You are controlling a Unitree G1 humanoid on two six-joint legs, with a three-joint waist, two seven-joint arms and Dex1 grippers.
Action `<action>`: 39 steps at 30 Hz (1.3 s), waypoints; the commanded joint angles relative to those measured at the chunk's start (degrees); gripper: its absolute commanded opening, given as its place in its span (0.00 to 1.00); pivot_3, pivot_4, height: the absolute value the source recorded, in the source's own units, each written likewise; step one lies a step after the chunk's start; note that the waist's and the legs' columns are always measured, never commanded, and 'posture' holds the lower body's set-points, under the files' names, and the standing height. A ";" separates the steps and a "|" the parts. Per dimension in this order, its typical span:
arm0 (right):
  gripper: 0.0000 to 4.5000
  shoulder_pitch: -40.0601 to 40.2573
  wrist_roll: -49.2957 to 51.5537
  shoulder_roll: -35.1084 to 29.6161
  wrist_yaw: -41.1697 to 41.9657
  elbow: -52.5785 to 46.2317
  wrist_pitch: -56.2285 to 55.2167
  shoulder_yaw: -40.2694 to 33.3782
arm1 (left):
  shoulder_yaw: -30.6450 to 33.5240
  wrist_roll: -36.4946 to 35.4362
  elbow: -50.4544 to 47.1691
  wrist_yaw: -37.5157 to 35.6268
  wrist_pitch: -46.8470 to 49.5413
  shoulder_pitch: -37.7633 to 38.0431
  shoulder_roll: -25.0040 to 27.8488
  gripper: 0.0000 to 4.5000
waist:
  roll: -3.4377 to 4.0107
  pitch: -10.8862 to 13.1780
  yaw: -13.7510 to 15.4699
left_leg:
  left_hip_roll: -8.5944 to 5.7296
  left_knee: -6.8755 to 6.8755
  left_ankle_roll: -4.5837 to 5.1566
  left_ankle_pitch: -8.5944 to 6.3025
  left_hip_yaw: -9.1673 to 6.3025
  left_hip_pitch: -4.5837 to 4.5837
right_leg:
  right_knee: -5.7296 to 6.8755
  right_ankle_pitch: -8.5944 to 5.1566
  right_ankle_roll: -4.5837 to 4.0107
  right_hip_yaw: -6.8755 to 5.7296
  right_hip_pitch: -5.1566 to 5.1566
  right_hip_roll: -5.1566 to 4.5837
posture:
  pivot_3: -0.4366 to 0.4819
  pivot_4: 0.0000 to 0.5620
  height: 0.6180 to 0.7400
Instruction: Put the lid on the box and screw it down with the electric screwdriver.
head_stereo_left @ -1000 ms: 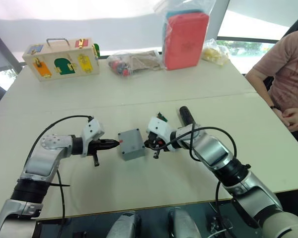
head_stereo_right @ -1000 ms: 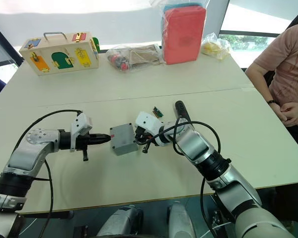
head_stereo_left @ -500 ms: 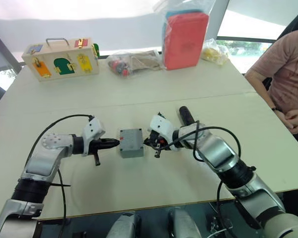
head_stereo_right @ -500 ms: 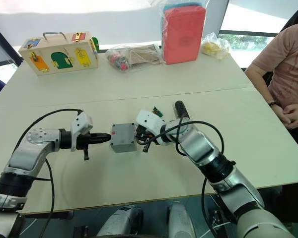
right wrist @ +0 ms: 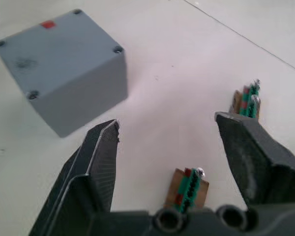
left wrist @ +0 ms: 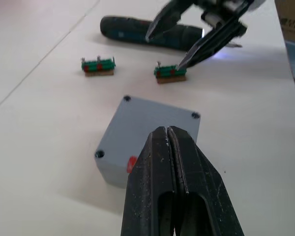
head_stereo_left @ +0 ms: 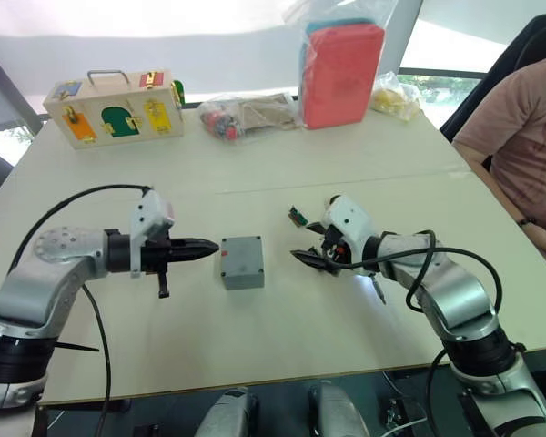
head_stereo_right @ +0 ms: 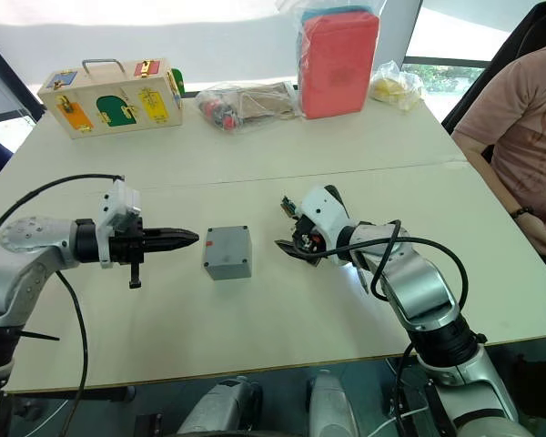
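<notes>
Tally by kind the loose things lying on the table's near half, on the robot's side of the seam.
grey box: 1
electric screwdriver: 1
green connector pieces: 2
Total: 4

no text, label, brand, number or sign can be read on anything here

The box (head_stereo_left: pixel 241 261) looks like smooth, dull grey plastic, and its lid (left wrist: pixel 157 124) has the same matt look. The black fingers (left wrist: pixel 184 182) are rough and grainy. The tabletop (head_stereo_left: pixel 255 182) is pale, smooth and not shiny. The far box (head_stereo_left: pixel 114 106) looks like light wood. The bags (head_stereo_left: pixel 246 111) are clear, crinkly, shiny plastic.
</notes>
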 commanded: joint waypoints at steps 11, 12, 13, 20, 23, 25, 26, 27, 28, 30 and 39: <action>0.70 1.18 -0.24 2.77 -5.59 6.24 -0.34 -0.99 | 0.15 -1.45 -2.80 2.25 1.43 -2.03 0.61 0.00 | 0.00 0.00 -0.02 | 0.00 0.00 0.00 0.00 0.01 0.00 | -0.01 0.00 0.00 0.01 0.00 0.02 | 0.48 0.27 1.00; 0.70 1.19 -0.04 2.96 -5.72 6.26 -0.45 -1.22 | 0.15 -1.46 -2.79 2.27 1.41 -2.01 0.61 0.00 | 0.00 0.00 -0.02 | 0.00 0.00 0.00 0.00 0.01 0.00 | -0.01 0.00 0.00 0.01 0.00 0.02 | 0.48 0.27 1.00; 0.70 1.11 0.13 3.12 -5.81 6.41 -0.57 -1.37 | 0.09 -1.42 -2.65 2.28 1.35 -2.08 0.57 0.00 | 0.00 0.00 -0.04 | 0.00 0.00 0.00 0.00 0.01 0.00 | -0.01 0.00 0.00 0.01 0.00 0.02 | 0.48 0.27 1.00; 0.70 0.76 1.03 2.87 -5.71 6.44 -0.48 -2.00 | -0.36 -1.14 -2.03 2.18 0.80 -2.41 0.33 0.00 | 0.00 0.00 -0.03 | 0.00 0.00 0.00 0.00 0.01 0.00 | -0.01 0.00 0.00 0.01 0.00 0.02 | 0.48 0.27 1.00; 0.70 0.89 1.26 2.58 -5.59 6.43 -0.67 -2.27 | -0.59 -1.11 -1.81 2.16 0.61 -2.64 0.23 0.00 | 0.00 0.00 -0.02 | 0.00 0.00 0.00 0.00 0.01 0.00 | 0.00 0.00 0.00 0.01 0.00 0.02 | 0.48 0.27 1.00; 0.70 0.98 1.49 2.53 -5.56 6.24 -0.52 -2.45 | -0.78 -1.10 -1.67 2.14 0.46 -2.69 0.20 0.00 | 0.00 0.00 -0.05 | 0.00 0.00 0.00 0.00 0.01 0.00 | 0.00 0.00 0.00 0.01 0.00 0.02 | 0.48 0.27 1.00; 0.70 1.03 1.51 2.51 -5.56 6.16 -0.48 -2.47 | -0.91 -1.07 -1.59 2.13 0.36 -2.70 0.18 0.00 | 0.00 0.00 -0.06 | 0.00 0.00 0.00 0.00 0.01 0.00 | 0.00 0.00 0.00 0.01 0.00 0.02 | 0.48 0.27 1.00; 0.70 1.06 1.54 2.49 -5.55 6.07 -0.44 -2.48 | -1.02 -1.04 -1.49 2.11 0.27 -2.70 0.16 0.00 | 0.00 0.00 -0.06 | 0.00 0.00 0.00 0.00 0.01 0.00 | 0.00 0.00 0.00 0.01 0.00 0.02 | 0.48 0.27 1.00; 0.70 1.08 1.58 2.48 -5.54 5.95 -0.36 -2.50 | -1.08 -1.02 -1.42 2.07 0.19 -2.69 0.16 0.00 | 0.00 0.00 -0.06 | 0.00 0.00 0.00 0.00 0.01 0.00 | 0.00 0.00 0.00 0.01 0.00 0.02 | 0.48 0.27 1.00; 0.70 1.09 1.65 2.47 -5.53 5.83 -0.26 -2.53 | -1.14 -1.03 -1.36 2.05 0.09 -2.67 0.19 0.00 | 0.00 0.00 -0.06 | 0.00 0.00 0.00 0.00 0.01 0.00 | 0.00 0.00 0.00 0.01 0.00 0.02 | 0.48 0.27 1.00; 0.66 1.04 3.03 2.39 -5.29 4.78 0.71 -2.81 | -1.37 -0.73 -0.40 1.74 -1.03 -2.36 0.05 0.00 | 0.00 0.00 -0.05 | 0.00 0.00 0.00 0.00 0.01 0.00 | 0.00 0.00 0.00 0.01 0.00 0.02 | 0.48 0.27 1.00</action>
